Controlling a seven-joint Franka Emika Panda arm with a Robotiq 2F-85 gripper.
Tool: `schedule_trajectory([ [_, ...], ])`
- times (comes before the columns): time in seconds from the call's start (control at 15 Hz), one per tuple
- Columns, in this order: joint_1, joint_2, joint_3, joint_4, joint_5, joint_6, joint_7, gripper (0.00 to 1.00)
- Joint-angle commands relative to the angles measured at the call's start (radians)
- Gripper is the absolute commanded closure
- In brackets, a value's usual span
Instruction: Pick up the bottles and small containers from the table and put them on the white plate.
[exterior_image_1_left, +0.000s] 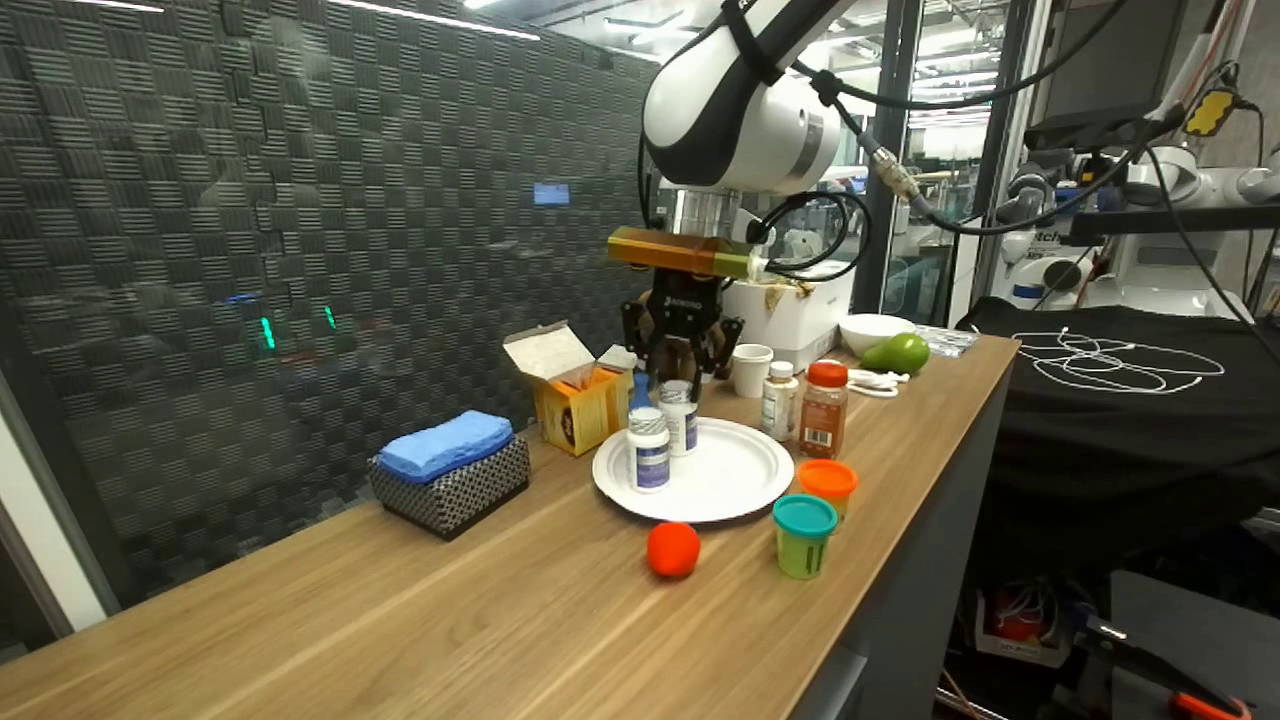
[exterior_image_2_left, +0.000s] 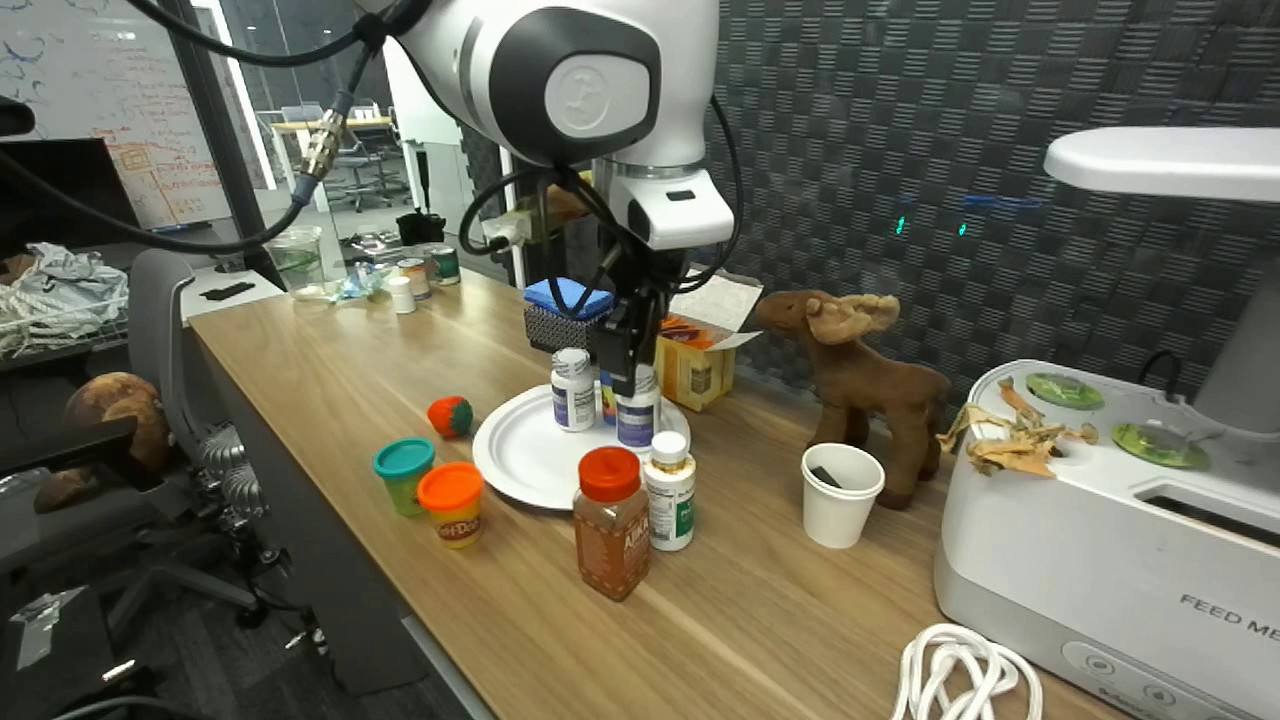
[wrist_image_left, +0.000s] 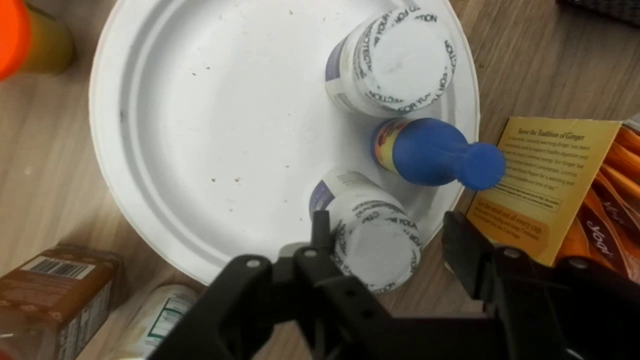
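Note:
On the white plate stand two white labelled bottles, one farther from my gripper and one between its fingers. The left finger lies against that bottle or very near it; a gap separates the right finger from it, so the jaws stand open. A small blue bottle is also on the plate. On the wooden table are a reddish-brown bottle, a white bottle with a green label, a teal-lidded green tub and an orange-lidded tub.
Close behind the plate is an open yellow carton. A red strawberry lies in front of the plate. Also on the table are a patterned box with a blue cloth, a paper cup, a plush moose and a white appliance.

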Motion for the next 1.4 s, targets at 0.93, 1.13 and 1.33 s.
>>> schedule_trajectory([
  [0.93,-0.077,-0.254,-0.036,-0.169,-0.018,0.03,-0.484,0.0],
  [1.13,-0.087,-0.239,-0.038,-0.161,0.017,-0.002,-0.662,0.0],
  [1.33,-0.087,-0.225,-0.043,-0.15,-0.019,-0.027,-0.754,0.0],
])
